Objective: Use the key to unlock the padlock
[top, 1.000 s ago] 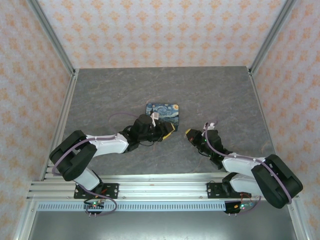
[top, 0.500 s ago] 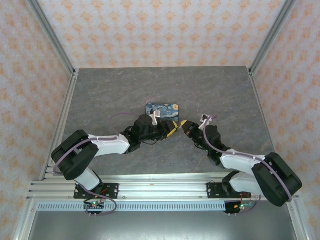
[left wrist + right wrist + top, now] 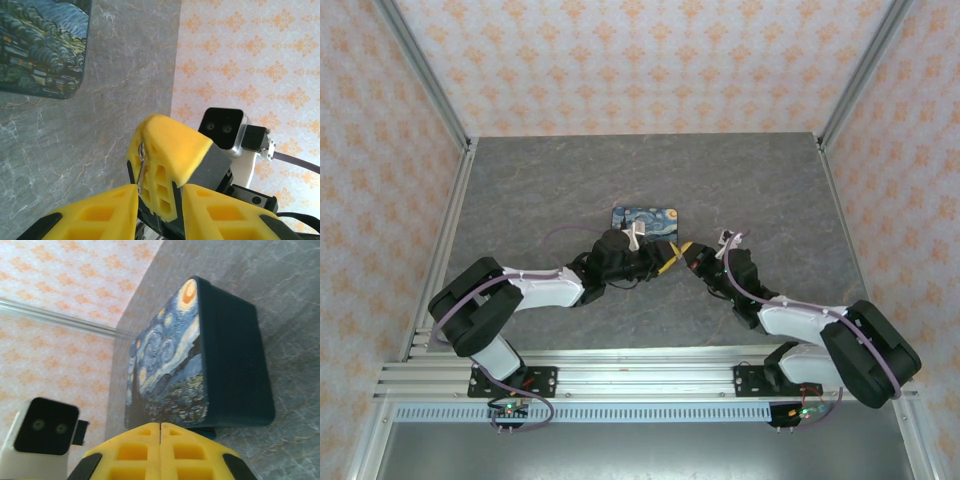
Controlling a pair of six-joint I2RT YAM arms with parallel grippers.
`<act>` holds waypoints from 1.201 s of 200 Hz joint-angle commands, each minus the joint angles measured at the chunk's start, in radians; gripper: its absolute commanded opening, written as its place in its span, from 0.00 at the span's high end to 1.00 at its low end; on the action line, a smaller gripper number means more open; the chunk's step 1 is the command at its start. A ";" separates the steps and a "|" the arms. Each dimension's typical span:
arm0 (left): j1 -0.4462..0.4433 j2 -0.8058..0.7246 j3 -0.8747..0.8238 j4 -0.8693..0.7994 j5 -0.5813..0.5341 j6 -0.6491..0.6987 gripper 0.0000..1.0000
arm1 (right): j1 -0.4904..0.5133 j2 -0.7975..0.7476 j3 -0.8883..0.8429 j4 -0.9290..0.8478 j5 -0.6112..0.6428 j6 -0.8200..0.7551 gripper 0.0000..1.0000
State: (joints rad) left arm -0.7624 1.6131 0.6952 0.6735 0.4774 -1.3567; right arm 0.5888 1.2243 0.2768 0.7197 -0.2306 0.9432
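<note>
Arriving between left fingers (image 3: 100, 212): the key in the right fingers.

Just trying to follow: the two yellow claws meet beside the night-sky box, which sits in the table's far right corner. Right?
Not the corner: the top view shows the night-sky box near the middle of the table. The left gripper and right gripper do meet beside it.

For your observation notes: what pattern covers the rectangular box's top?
Swirling blue-and-yellow night-sky painting on the dark-blue rectangular box; best in right wrist view.
</note>
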 commanded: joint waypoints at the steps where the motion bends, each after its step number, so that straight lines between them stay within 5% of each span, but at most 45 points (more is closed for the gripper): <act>1: -0.002 -0.023 0.020 -0.080 -0.059 0.059 0.68 | 0.005 -0.035 0.000 -0.216 0.101 0.035 1.00; 45: 0.028 -0.083 0.018 -0.286 -0.118 0.168 0.62 | 0.005 -0.069 -0.030 -0.454 0.135 0.080 1.00; 70: 0.047 -0.087 0.016 -0.310 -0.117 0.182 0.62 | 0.005 -0.046 0.015 -0.515 0.095 0.043 0.64; 81: 0.052 -0.085 0.014 -0.307 -0.111 0.182 0.62 | 0.006 -0.013 0.026 -0.524 0.081 0.033 0.59; 161: 0.085 -0.142 -0.026 -0.348 -0.108 0.212 0.61 | 0.005 -0.114 0.091 -0.799 0.129 -0.117 0.58; 240: 0.101 -0.140 -0.036 -0.336 -0.096 0.215 0.61 | 0.005 0.113 0.315 -1.012 0.098 -0.380 0.56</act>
State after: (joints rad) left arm -0.6712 1.4883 0.6731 0.3447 0.3843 -1.1683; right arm 0.5888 1.2751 0.5426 -0.1795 -0.1383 0.6716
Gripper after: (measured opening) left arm 0.388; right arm 0.446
